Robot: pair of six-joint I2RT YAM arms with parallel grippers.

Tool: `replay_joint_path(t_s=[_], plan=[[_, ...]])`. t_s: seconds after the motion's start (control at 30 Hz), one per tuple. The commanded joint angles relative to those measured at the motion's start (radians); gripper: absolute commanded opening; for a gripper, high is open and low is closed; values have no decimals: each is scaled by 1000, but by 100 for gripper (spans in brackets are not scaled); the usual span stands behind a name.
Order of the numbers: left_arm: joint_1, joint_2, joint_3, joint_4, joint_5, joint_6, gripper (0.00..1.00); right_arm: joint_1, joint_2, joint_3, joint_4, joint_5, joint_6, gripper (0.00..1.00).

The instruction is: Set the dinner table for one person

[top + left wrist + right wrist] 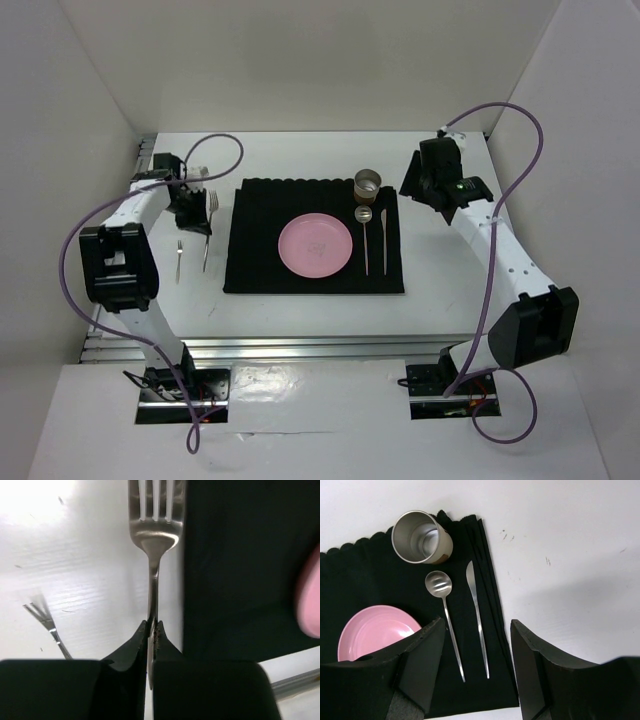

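Observation:
The white dinner table (300, 150) carries a black ribbed placemat (260, 240). On the mat are a pink plate (315, 246), a metal cup (368, 184), a spoon (364, 235) and a knife (383, 235). My left gripper (200, 222) is shut on the handle of a large fork (206, 250), just left of the mat. In the left wrist view the jaws (152, 624) pinch the fork (155, 535), tines pointing away. I cannot tell if it touches the table. My right gripper (418, 185) is open and empty above the mat's right edge (477, 622).
A smaller fork (179, 258) lies on the table left of the held fork, also in the left wrist view (47, 622). The right wrist view shows the cup (422, 537), spoon (439, 585), knife (475, 600) and plate (375, 630). Silver rails (300, 345) edge the table.

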Motion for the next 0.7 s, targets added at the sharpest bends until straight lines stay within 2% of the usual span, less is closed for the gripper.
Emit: replay_joint_path(t_s=[0.0,0.13,0.23,0.33,0.43,0.6,0.67], plan=[[-32,-126,85,22,22,-185,0,2,-45,-16,0,31,28,63],[-186,-150,82,22,-53,-289,0,2,-45,-27,0,31,28,63],[-259,-128,82,34,-116,-390,0,2,-45,-27,0,52,28,64],[-299,-76,108,34,-145,-472,0,2,-45,-27,0,63,28,64],[-328,-47,123,59,-237,-521,0,2,-45,-45,-9,75,28,64],[-402,7,125,87,-365,-521,0,2,-25,-64,-9,107,19,65],[-412,36,114,86,-376,-530,0,2,-16,-64,3,116,7,66]])
